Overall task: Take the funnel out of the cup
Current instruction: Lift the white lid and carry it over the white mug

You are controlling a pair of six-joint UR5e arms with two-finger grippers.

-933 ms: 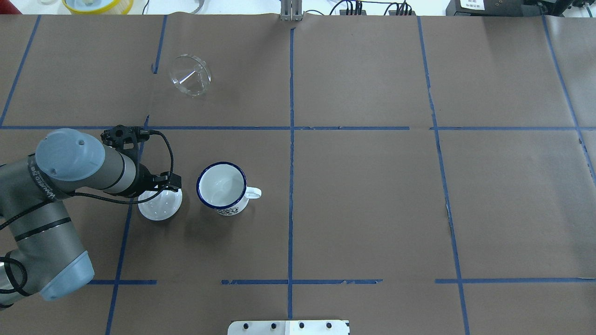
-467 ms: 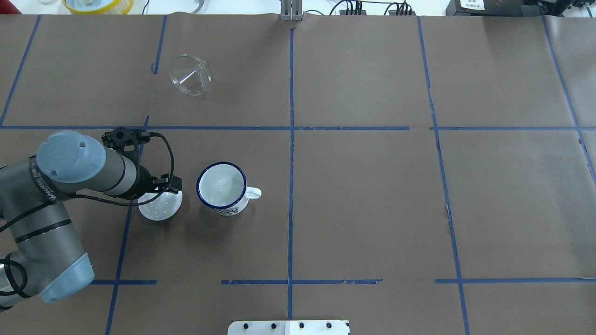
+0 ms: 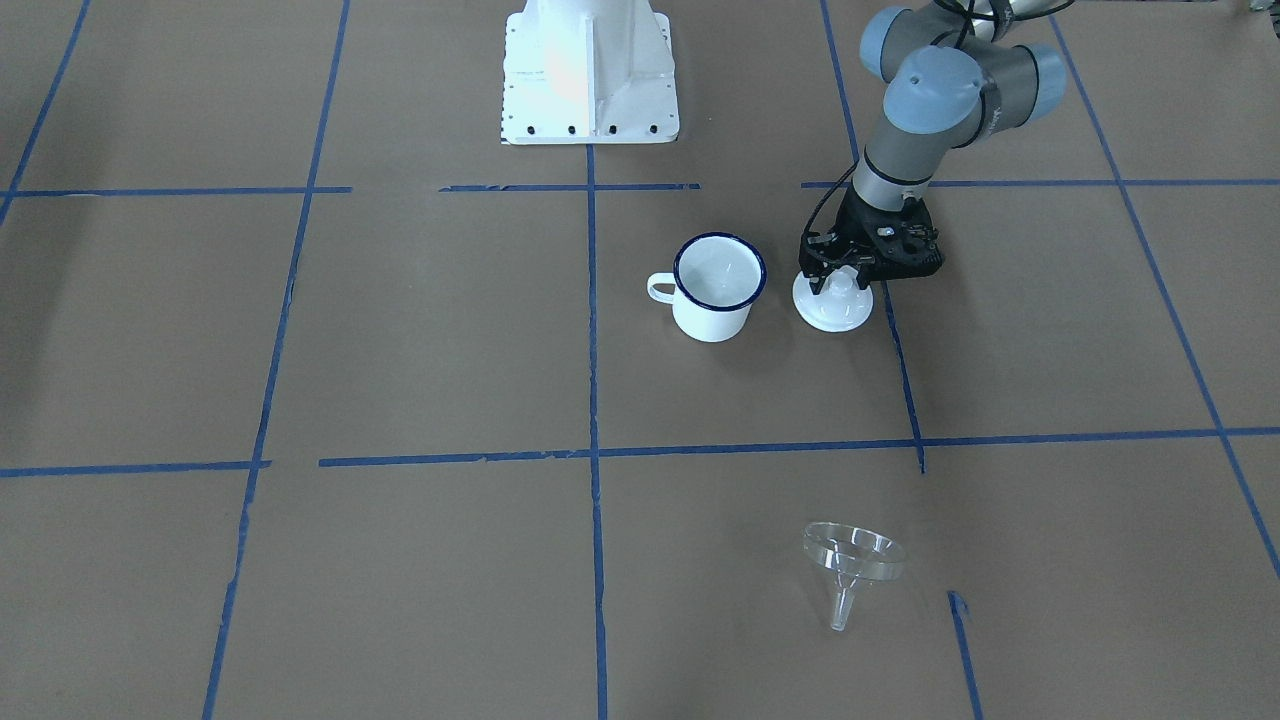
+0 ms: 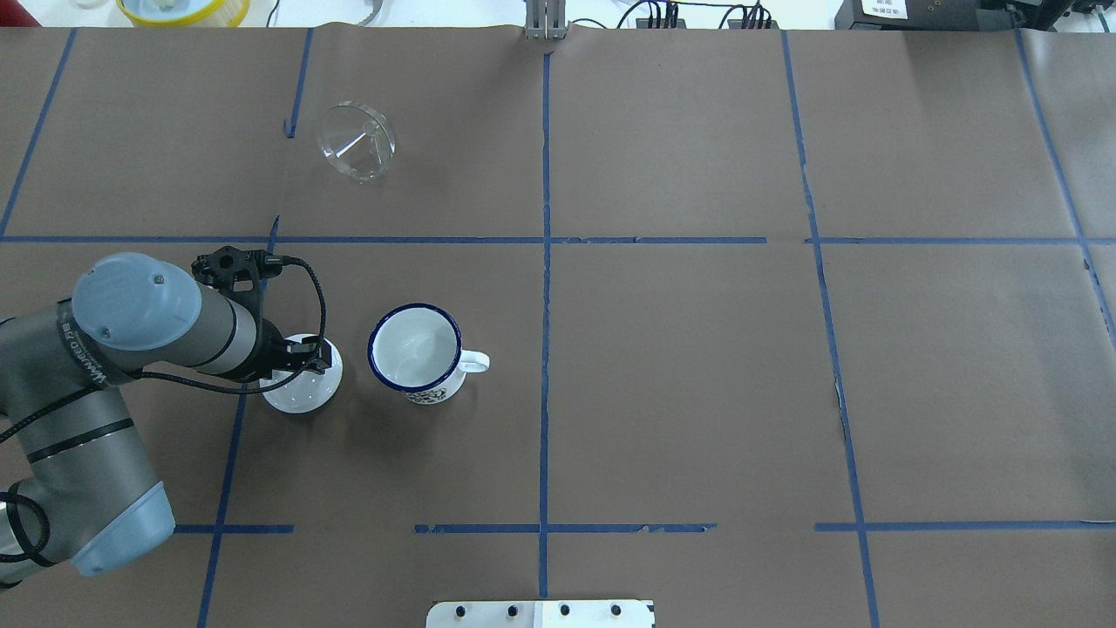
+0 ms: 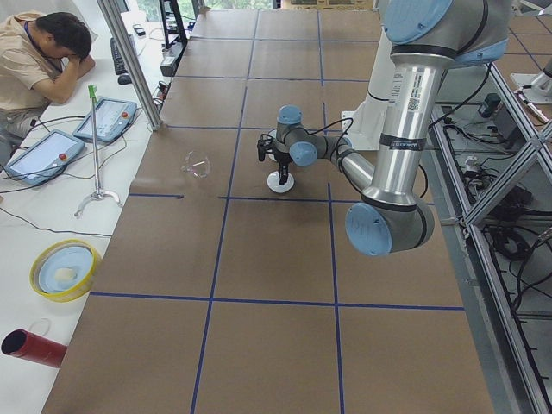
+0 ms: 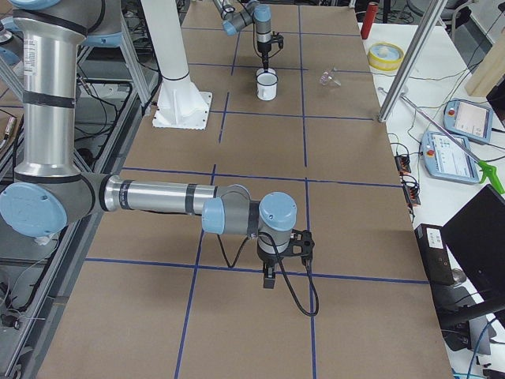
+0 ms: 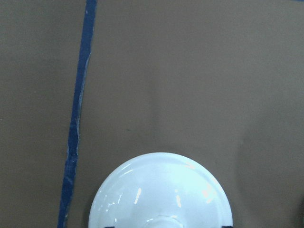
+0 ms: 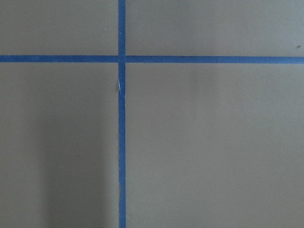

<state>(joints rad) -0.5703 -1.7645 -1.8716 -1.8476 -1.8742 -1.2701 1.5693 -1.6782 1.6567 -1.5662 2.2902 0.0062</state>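
Note:
The clear funnel (image 3: 853, 555) lies on its side on the brown paper, far from the cup, spout toward the operators' side; it also shows in the overhead view (image 4: 356, 142). The white mug with a blue rim (image 3: 718, 290) stands upright and empty (image 4: 416, 349). My left gripper (image 3: 838, 280) hangs low over a white domed lid (image 3: 832, 308) beside the mug, jaws apart on either side of its knob. The left wrist view shows the lid (image 7: 161, 190) at the bottom edge. My right gripper (image 6: 269, 280) shows only in the exterior right view, low over bare paper; I cannot tell its state.
Blue tape lines divide the brown paper into squares. The robot's white base (image 3: 590, 70) stands at the table's robot side. A yellow-rimmed bowl (image 4: 183, 9) sits past the far edge. A seated operator (image 5: 43, 52) is beyond the table.
My left arm has shifted slightly toward the robot's side, bringing the gripper further over the white lid. The funnel, mug and lid have not moved.

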